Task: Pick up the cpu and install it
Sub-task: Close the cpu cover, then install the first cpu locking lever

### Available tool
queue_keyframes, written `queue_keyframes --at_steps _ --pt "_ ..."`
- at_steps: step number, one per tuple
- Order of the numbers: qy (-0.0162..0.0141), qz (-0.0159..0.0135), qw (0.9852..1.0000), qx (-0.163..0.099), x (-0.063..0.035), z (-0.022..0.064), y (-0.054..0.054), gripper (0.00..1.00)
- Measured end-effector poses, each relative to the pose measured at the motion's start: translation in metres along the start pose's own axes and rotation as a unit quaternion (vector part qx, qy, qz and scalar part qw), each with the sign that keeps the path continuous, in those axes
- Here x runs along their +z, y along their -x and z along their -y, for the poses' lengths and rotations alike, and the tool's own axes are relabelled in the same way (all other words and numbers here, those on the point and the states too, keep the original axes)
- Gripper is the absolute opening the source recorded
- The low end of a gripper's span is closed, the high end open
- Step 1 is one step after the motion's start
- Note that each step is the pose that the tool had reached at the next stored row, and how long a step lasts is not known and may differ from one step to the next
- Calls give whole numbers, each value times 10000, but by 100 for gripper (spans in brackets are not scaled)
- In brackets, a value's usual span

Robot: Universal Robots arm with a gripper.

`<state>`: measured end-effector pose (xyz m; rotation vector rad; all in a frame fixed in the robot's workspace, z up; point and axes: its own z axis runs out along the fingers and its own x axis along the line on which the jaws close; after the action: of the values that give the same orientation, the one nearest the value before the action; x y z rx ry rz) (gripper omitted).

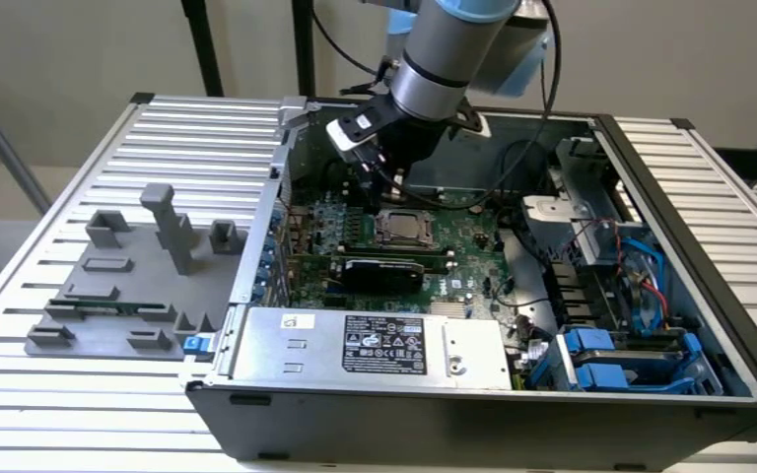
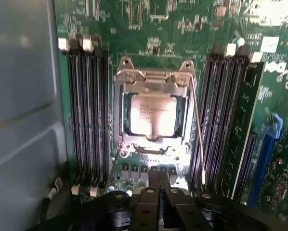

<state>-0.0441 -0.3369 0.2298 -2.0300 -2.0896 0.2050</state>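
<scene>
CPU seated in its socket; gripper closed and empty.
The cpu (image 1: 400, 228) lies flat inside the metal socket frame (image 2: 153, 77), near the centre of the exterior view, on the motherboard (image 1: 473, 248) in the open computer case (image 1: 484, 419). The gripper (image 2: 158, 183) hovers just beside the socket, fingers pressed together, holding nothing. Picking and placing look done. Whether the retaining lever (image 2: 198, 130) is latched cannot be told.

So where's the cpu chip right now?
The cpu sits mid exterior view, in the metal socket frame on the green motherboard, between black memory slot banks, near the claw.
</scene>
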Motion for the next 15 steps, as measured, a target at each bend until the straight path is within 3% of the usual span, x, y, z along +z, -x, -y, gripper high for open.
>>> queue_keyframes --at_steps 5,15 --pt "-5 3 10000 -8 76 168 -1 11" --pt "-4 3 10000 -9 77 169 -2 11"
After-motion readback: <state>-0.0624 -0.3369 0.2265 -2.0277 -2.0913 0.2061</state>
